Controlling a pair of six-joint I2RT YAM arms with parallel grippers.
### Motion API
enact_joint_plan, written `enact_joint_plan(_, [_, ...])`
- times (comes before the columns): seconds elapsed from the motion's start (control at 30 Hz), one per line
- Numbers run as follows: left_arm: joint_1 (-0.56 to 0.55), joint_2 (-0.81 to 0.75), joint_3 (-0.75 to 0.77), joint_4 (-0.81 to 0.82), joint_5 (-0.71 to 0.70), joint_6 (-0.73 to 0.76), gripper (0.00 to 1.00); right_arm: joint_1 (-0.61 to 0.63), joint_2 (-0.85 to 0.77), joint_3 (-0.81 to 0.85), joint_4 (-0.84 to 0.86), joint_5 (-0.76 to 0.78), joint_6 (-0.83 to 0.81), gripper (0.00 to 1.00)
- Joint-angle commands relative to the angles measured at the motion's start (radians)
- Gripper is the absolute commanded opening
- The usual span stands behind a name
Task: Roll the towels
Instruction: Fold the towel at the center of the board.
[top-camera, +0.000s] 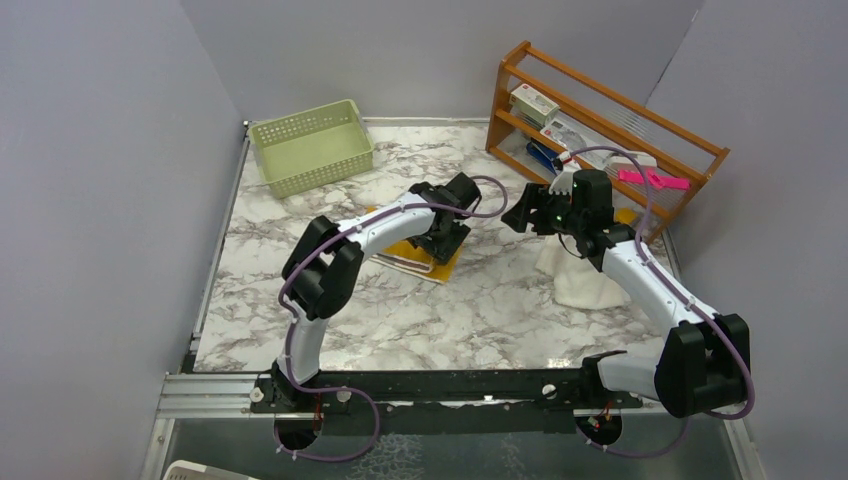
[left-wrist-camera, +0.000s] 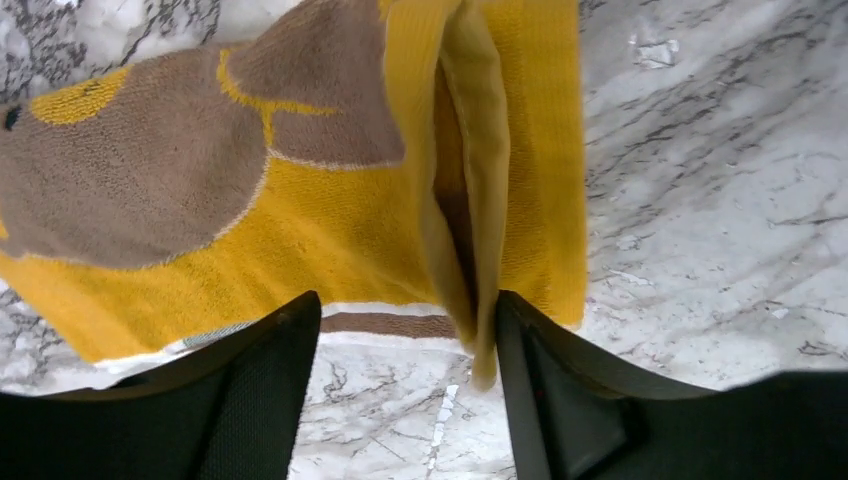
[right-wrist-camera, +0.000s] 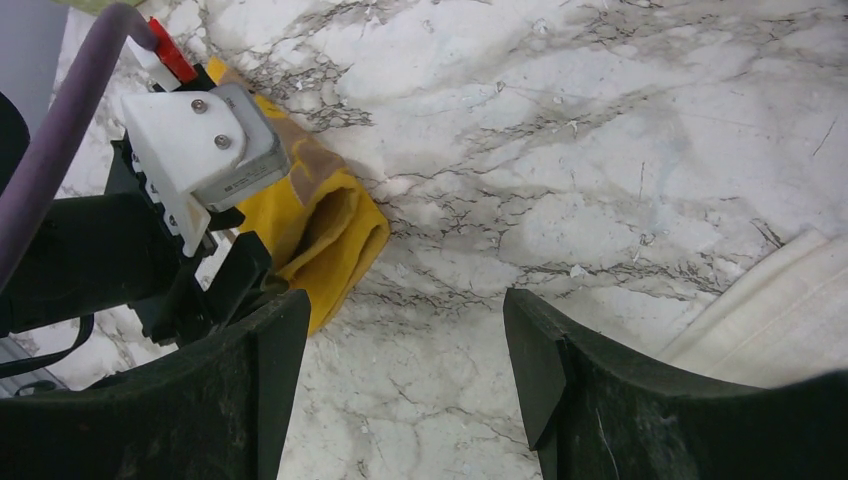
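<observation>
The mustard-yellow towel lies on the marble table near the middle, mostly under my left gripper. In the left wrist view the towel shows a tan patch and a raised fold. That fold hangs against the inner face of the right finger of the left gripper, whose jaws stand apart. The cream-white towel is bunched at the right, under the right arm. My right gripper hovers open over bare marble between the yellow towel and the cream-white towel.
A green perforated basket stands at the back left. A wooden rack with small items stands at the back right. Grey walls close in the table on three sides. The left arm's wrist sits close to the right gripper.
</observation>
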Motion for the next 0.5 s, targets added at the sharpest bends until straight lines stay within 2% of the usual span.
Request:
enact_joint_plan(0.0, [0.019, -0.083, -0.008, 0.055, 0.126, -0.009, 0.69, -0.002, 0.005, -0.012, 0.005, 0.002, -0.009, 0.72])
enact_joint_plan(0.13, [0.11, -0.191, 0.006, 0.105, 0.271, -0.003, 0.79, -0.002, -0.006, -0.046, 0.047, -0.007, 0.008, 0.72])
enact_joint_plan(0.27, [0.268, -0.291, -0.052, 0.164, 0.414, 0.01, 0.81, 0.013, -0.027, -0.082, 0.112, -0.031, 0.037, 0.72])
enact_joint_plan(0.33, [0.343, -0.331, -0.098, 0.194, 0.442, 0.019, 0.75, 0.074, -0.016, -0.071, 0.127, 0.001, 0.038, 0.72])
enact_joint_plan(0.47, [0.469, -0.361, -0.199, 0.288, 0.467, -0.005, 0.48, 0.243, 0.07, -0.004, 0.159, 0.081, 0.078, 0.71])
